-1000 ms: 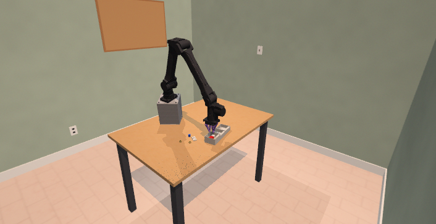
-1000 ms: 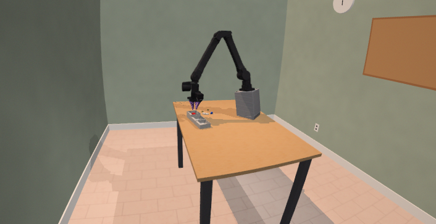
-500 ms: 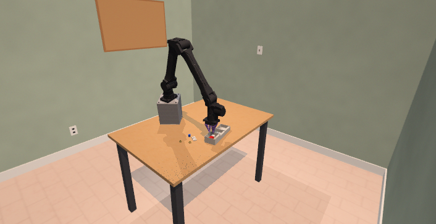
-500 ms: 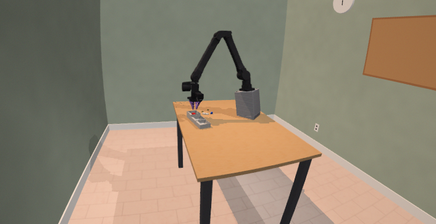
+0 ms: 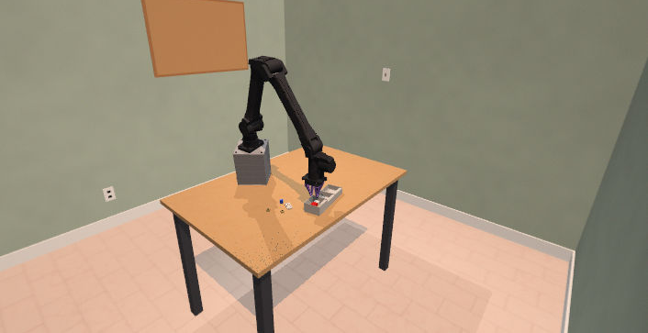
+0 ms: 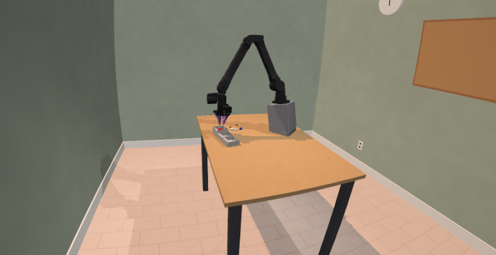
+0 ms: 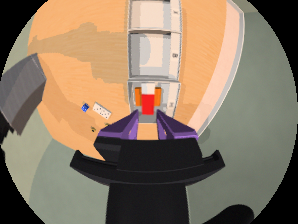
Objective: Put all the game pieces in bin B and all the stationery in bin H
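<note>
A grey tray of three bins in a row (image 5: 322,199) stands on the table; its letters are too small to read. A red block (image 5: 315,204) lies in the end bin nearest the loose things, and it also shows in the wrist view (image 7: 147,100). My gripper (image 5: 315,193) hangs just above that bin, its purple fingers a little apart with nothing between them (image 7: 149,123). To the left of the tray lie a small blue piece (image 5: 280,201), a white flat piece (image 5: 288,205) and two tiny dark things (image 5: 268,208).
The grey pedestal of the arm (image 5: 251,161) stands at the back of the table. The tray (image 6: 225,136) lies close to the table's edge. The other two bins look empty in the wrist view (image 7: 154,50).
</note>
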